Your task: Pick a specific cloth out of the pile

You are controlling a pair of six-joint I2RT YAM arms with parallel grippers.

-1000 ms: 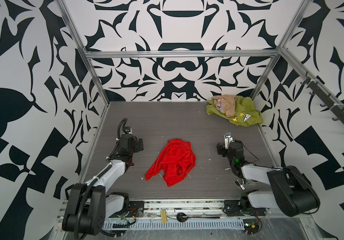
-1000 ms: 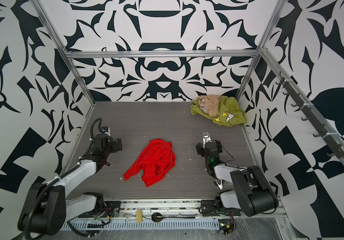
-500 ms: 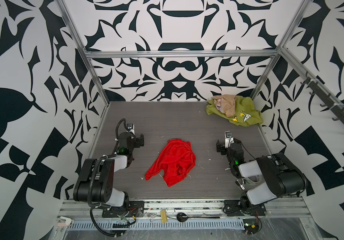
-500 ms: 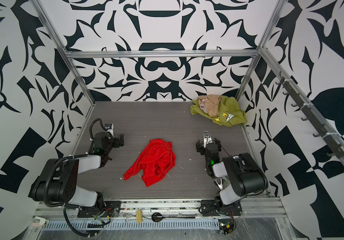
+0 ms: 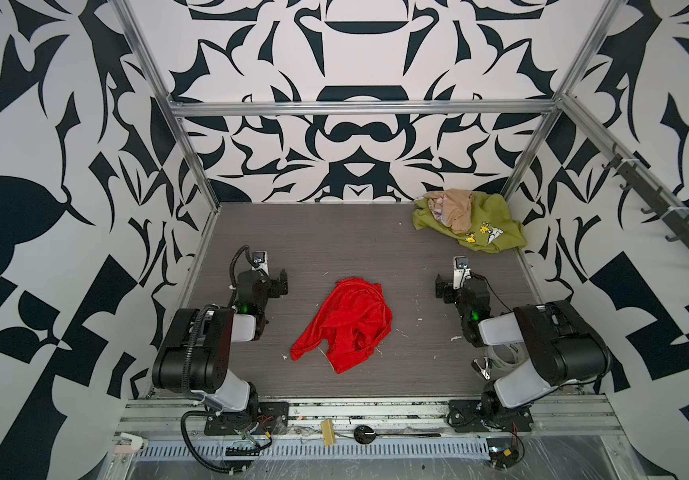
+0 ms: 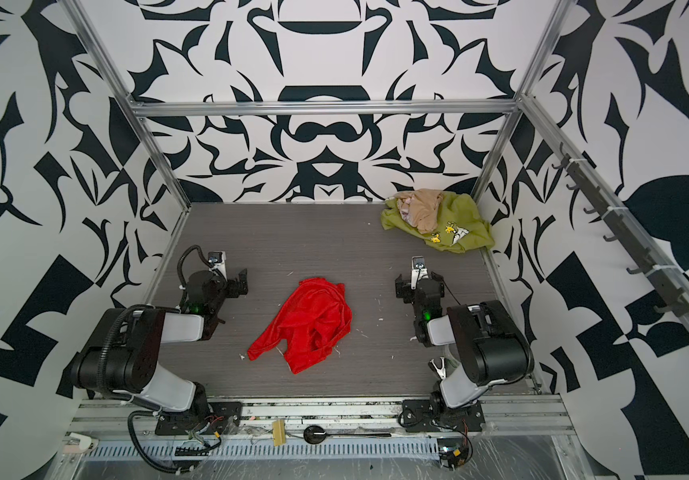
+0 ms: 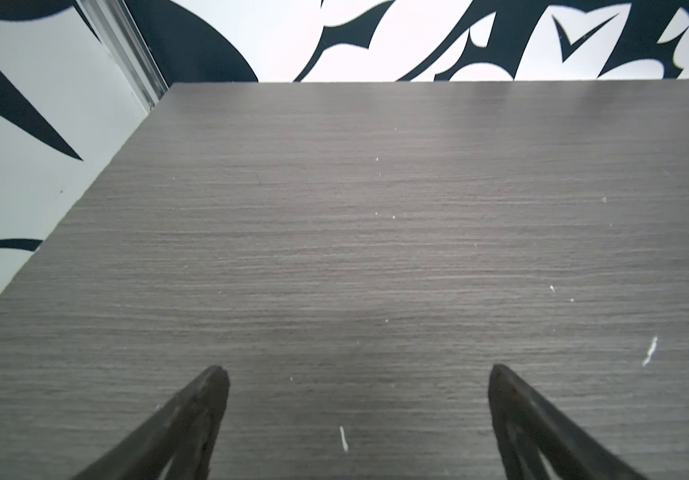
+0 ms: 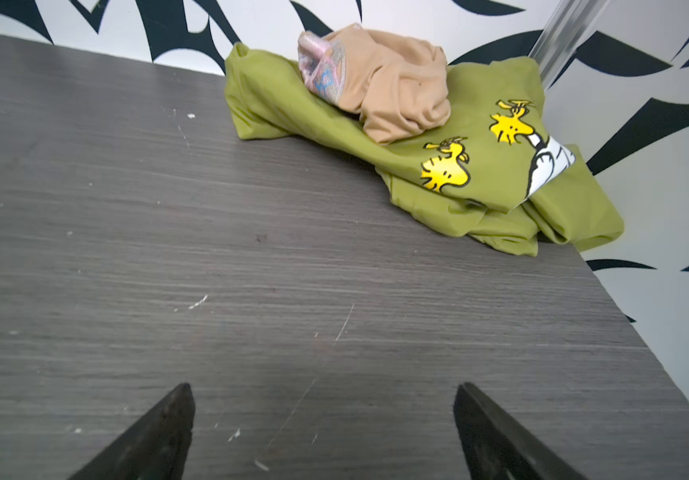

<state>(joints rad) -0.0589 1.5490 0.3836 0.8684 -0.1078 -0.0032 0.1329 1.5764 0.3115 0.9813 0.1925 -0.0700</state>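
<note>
The cloth (image 5: 347,322) (image 6: 309,320), bright red and crumpled, lies alone on the grey table in both top views, between the two arms. The pile (image 5: 471,224) (image 6: 438,222) (image 8: 417,137) sits in the back right corner: an olive-green shirt with yellow cartoon print and a beige garment (image 8: 392,83) on top. My left gripper (image 5: 272,280) (image 6: 236,284) (image 7: 357,374) hovers open to the left of the cloth with nothing between its fingers. My right gripper (image 5: 457,286) (image 6: 419,286) (image 8: 322,392) is open and empty to the cloth's right, facing the pile.
Patterned walls close in the table (image 5: 334,241) on three sides. A rail of hooks (image 5: 666,208) runs along the right wall. A tape roll (image 5: 504,359) lies by the right arm's base. Small white scraps dot the surface.
Both arms have moved their elbows inward and towards the table, away from the front edge. The grippers have hardly shifted and stay open. The red cloth has not moved.
</note>
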